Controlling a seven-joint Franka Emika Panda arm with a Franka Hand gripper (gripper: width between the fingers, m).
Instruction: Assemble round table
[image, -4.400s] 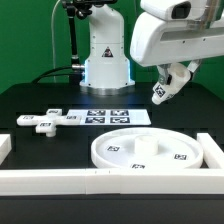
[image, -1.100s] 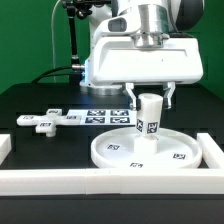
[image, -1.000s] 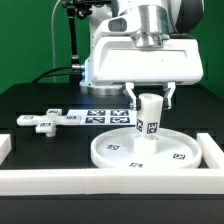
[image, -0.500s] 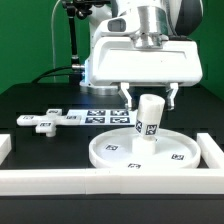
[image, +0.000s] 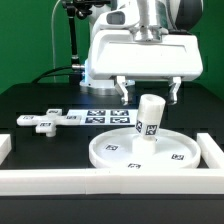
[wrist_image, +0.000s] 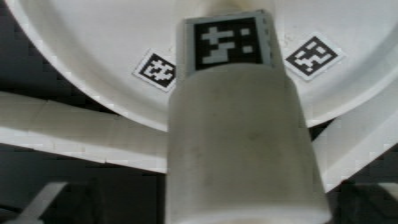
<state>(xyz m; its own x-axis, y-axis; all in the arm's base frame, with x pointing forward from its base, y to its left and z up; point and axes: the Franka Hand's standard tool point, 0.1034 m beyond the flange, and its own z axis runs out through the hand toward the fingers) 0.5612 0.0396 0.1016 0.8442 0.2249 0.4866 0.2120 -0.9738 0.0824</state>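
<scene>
The cylinder leg (image: 150, 115) stands, leaning slightly, at the middle of the round disc (image: 100, 152), just below the gripper (image: 149, 92), whose jaws hang wide apart and hold nothing; leg-on-disc looks done, though how firmly it is seated I cannot tell; the cross-shaped foot piece (image: 44, 121) lies well off to the exterior view's left of the gripper, not yet fitted.

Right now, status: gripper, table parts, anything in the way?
Gripper open above leg, holding nothing. Leg stands on disc. Foot piece lies apart, exterior view's left. Nothing blocking.
</scene>
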